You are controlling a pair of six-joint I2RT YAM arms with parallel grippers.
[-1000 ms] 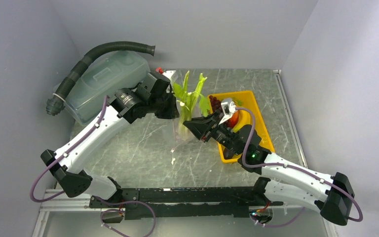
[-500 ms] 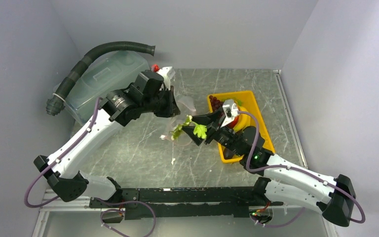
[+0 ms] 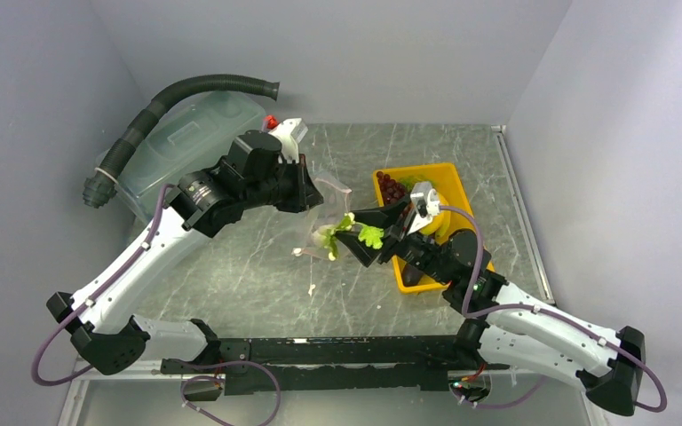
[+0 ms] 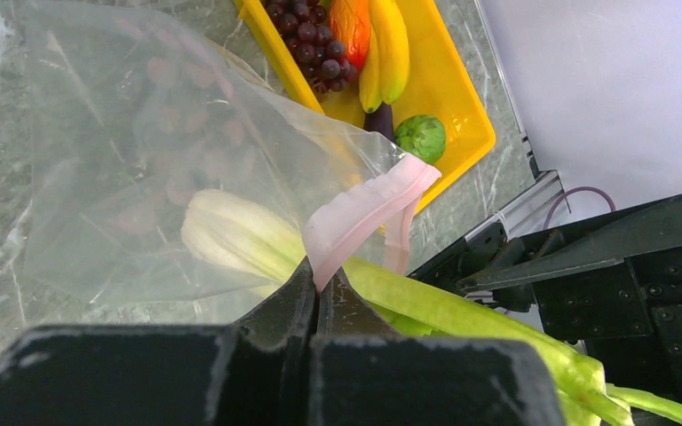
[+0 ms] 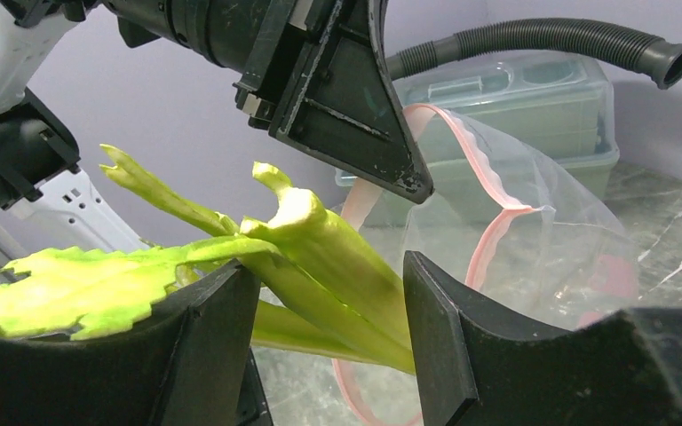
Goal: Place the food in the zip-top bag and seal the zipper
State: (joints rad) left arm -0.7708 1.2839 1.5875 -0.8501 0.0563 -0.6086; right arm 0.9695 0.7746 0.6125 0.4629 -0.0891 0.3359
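Left pincer (image 4: 318,282) clamped on pinkish zipper (image 4: 368,204), holding up mouth of clear zip-top bag (image 4: 124,133) just left of yellow tray (image 4: 444,89). Right pincer (image 5: 324,280) spread wide, loose around celery (image 5: 337,257); pale stalk end shows through bag plastic. Grapes (image 4: 306,44), bananas (image 4: 386,44) in tray.

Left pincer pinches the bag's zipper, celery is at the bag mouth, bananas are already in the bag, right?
No: the bananas lie in the yellow tray, not the bag, as the left wrist view shows. The rest holds: the left pincer pinches the zipper, and the celery is at the bag mouth.
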